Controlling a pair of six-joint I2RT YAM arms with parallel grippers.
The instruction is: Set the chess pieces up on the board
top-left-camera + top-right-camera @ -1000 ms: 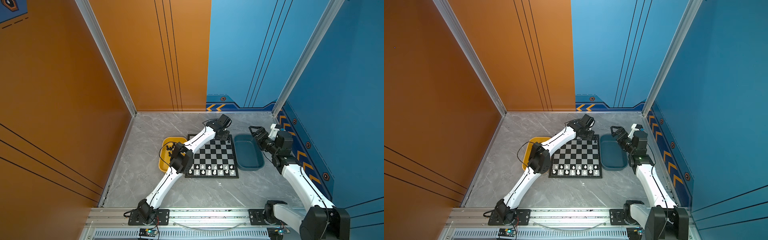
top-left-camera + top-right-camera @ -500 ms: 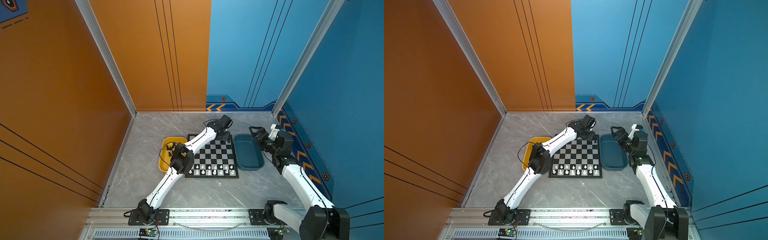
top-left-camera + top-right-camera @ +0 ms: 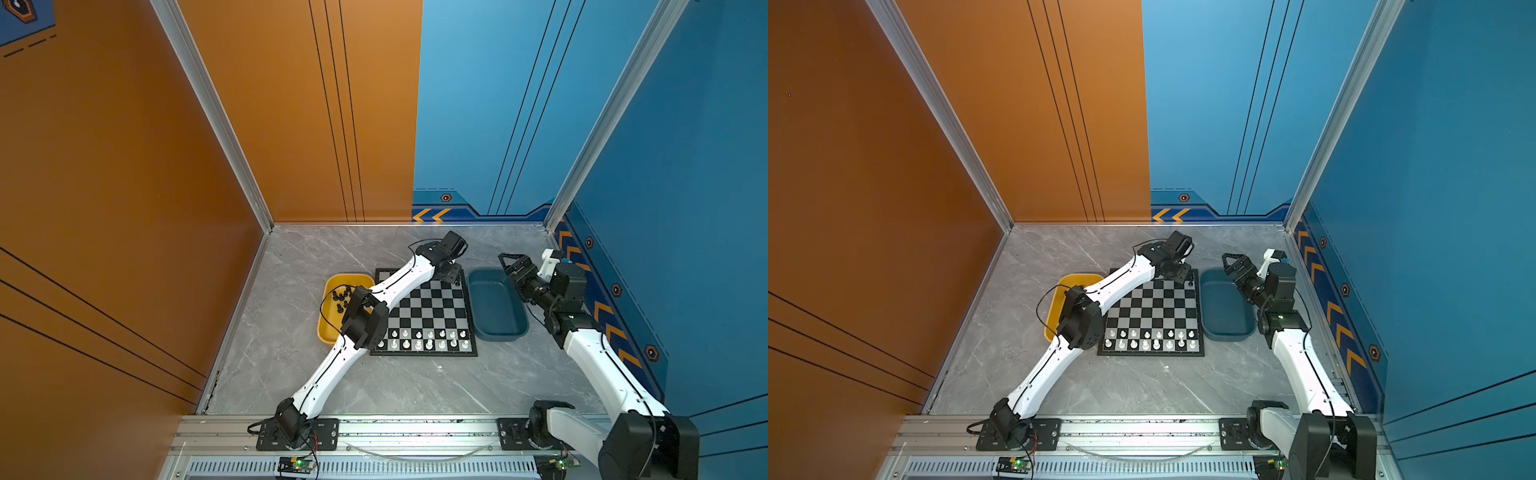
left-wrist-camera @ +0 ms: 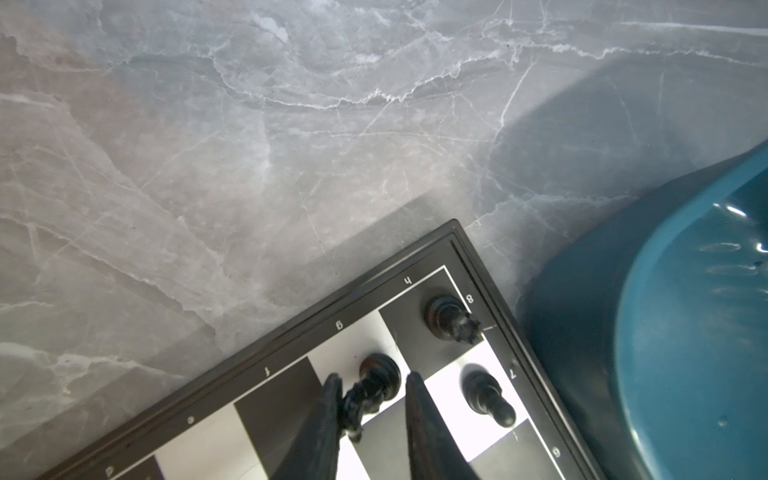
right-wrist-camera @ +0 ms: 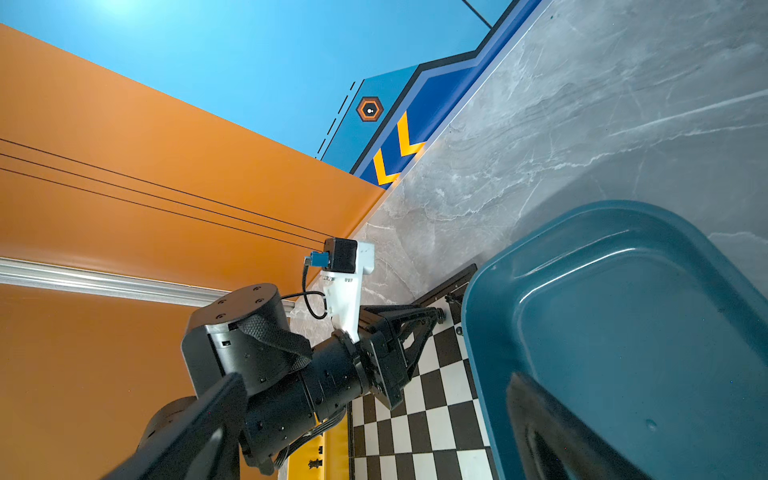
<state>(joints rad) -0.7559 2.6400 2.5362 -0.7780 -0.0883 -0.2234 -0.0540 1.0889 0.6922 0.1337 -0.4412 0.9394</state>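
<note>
The board (image 3: 432,307) (image 3: 1154,307) lies flat in the middle of the table. My left gripper (image 3: 451,278) (image 3: 1183,276) reaches over its far right corner. In the left wrist view the left gripper (image 4: 373,379) stands open around a black knight (image 4: 374,386) on the back row; one finger touches its head, the other is a little apart. A black rook (image 4: 449,318) stands on the corner square and a black pawn (image 4: 484,395) in front of it. More black chess pieces (image 3: 340,297) lie in the yellow tray (image 3: 332,282). My right gripper (image 3: 505,259) (image 5: 374,382) hangs wide open and empty.
White chessmen (image 3: 424,338) (image 3: 1150,338) fill the two near rows. An empty dark blue tray (image 3: 496,303) (image 4: 685,332) lies right of the board, under my right gripper. The left forearm crosses the board's left half and part of the yellow tray (image 3: 1054,299).
Both arms stay where they were. The left jaws have narrowed a little around the knight.
</note>
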